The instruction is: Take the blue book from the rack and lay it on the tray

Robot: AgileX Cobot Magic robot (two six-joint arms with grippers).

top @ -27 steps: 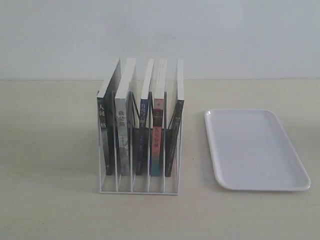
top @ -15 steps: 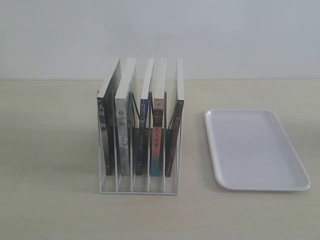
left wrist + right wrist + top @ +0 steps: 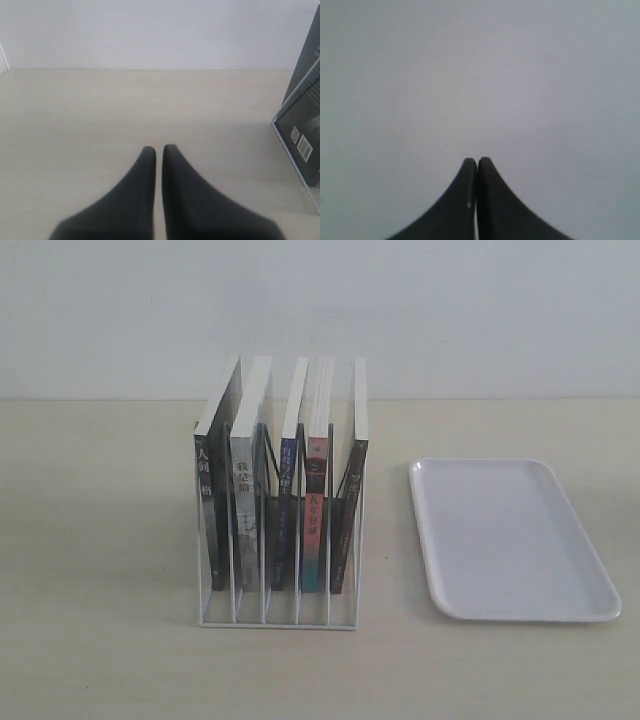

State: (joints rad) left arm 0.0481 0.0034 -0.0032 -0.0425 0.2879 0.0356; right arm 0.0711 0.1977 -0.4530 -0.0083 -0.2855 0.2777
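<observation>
The white wire rack (image 3: 278,623) stands left of centre on the table and holds a book in each of its five slots. The blue book (image 3: 284,502), with its dark blue spine, stands upright in the middle slot. To the right lies the flat white tray (image 3: 520,540), with nothing on it. Neither gripper shows in the exterior view. In the left wrist view my left gripper (image 3: 159,148) is shut and holds nothing, over bare table, apart from the rack's side (image 3: 294,162). My right gripper (image 3: 477,160) is shut and holds nothing, in front of a plain pale surface.
A red-and-teal-spined book (image 3: 314,530) stands just right of the blue book and a pale-spined book (image 3: 246,505) just left. Black-spined books (image 3: 206,510) fill the end slots. A back cover with barcodes (image 3: 301,140) shows at the edge of the left wrist view. A white wall runs behind the table.
</observation>
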